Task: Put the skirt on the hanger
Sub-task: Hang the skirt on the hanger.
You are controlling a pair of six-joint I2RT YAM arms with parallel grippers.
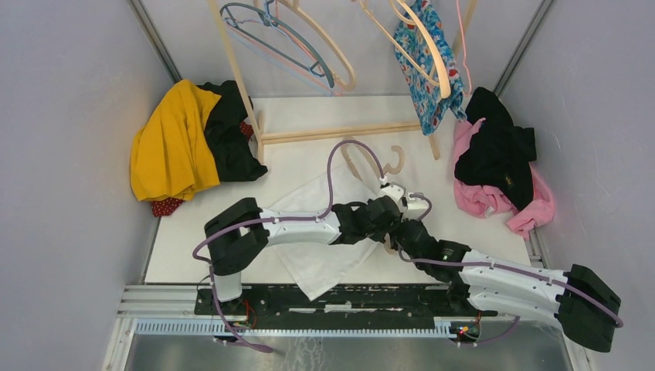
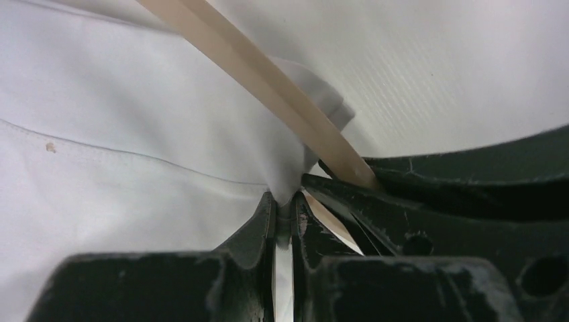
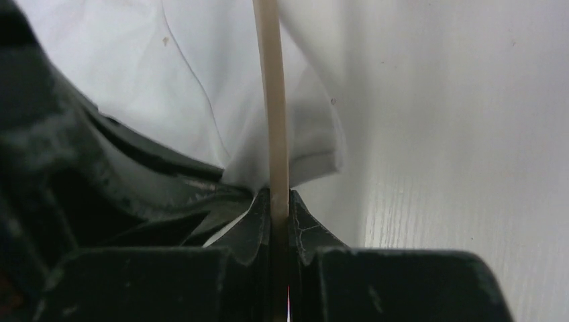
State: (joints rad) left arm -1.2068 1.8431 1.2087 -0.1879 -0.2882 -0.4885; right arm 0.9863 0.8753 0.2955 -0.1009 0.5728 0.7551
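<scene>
**White skirt corner and wooden hanger arm meet between the two claws**

White cloth, the skirt (image 1: pixel 313 267), lies flat on the bench (image 1: pixel 181 243), spreading from the near edge toward the middle. The hanger (image 1: pixel 349 152) is held just above the bench, hook pointing away from the arms.

The left claw (image 2: pixel 284 209) is clamped on a small fold at the skirt's corner, its jaws nearly together with only the thin cloth between them. The right claw (image 3: pixel 279 204) is clamped on the hanger's wooden arm, which runs straight out from it, over the same corner of cloth.

From the left wrist, that wooden arm crosses on a slant just beside the pinched fold, almost touching the left claw. So cloth and wood are gripped side by side, and the two claws crowd one spot.

The next step probably depends on this: the hanger's long line passes over the skirt's corner rather than inside the cloth. I judge the left claw must let go of its fold while the right claw keeps the wood steady.
</scene>
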